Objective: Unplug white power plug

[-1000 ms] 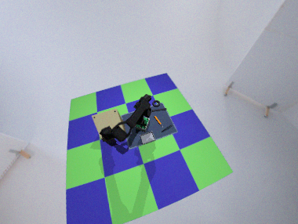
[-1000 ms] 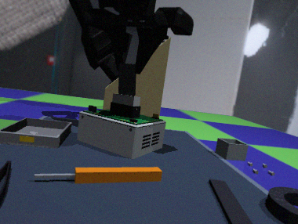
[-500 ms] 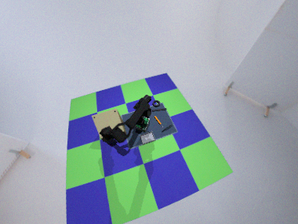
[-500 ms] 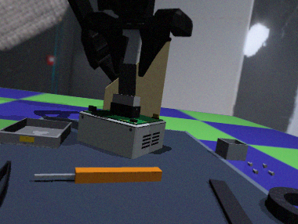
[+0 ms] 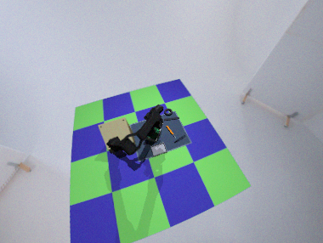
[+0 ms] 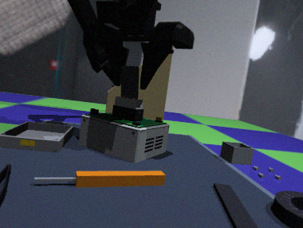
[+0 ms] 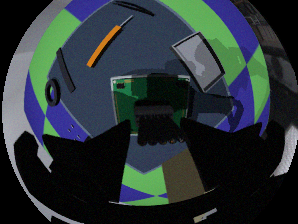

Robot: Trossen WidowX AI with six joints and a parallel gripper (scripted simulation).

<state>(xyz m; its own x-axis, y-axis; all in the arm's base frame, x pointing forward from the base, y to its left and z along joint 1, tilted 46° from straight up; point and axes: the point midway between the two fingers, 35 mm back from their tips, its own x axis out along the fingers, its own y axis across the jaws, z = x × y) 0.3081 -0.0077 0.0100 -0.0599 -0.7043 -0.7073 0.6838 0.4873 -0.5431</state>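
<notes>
The white plug (image 6: 128, 102) sits upright in the black socket (image 6: 127, 113) on the green circuit board (image 6: 151, 121) (image 7: 124, 97) (image 5: 154, 134). In the wrist view the plug is dark and hard to tell from the socket. A dark cable bundle (image 6: 129, 81) (image 7: 155, 131) rises from the plug. My gripper (image 6: 130, 85) (image 7: 156, 123) is open, its fingertips apart on either side of the cable and just above the plug. The grey tray (image 6: 60, 144) (image 7: 194, 57) (image 5: 159, 149) lies beside the board's housing and holds nothing that I can see.
An orange screwdriver (image 5: 170, 131) (image 6: 120, 178) (image 7: 104, 46) lies on the dark mat (image 6: 100, 207). A dark flat bar (image 6: 233, 205) (image 7: 65, 70) and a black ring (image 7: 47, 93) lie near it. A tan panel (image 6: 157, 80) (image 5: 116, 132) stands behind the housing. A small grey box (image 6: 243, 156) is at the right.
</notes>
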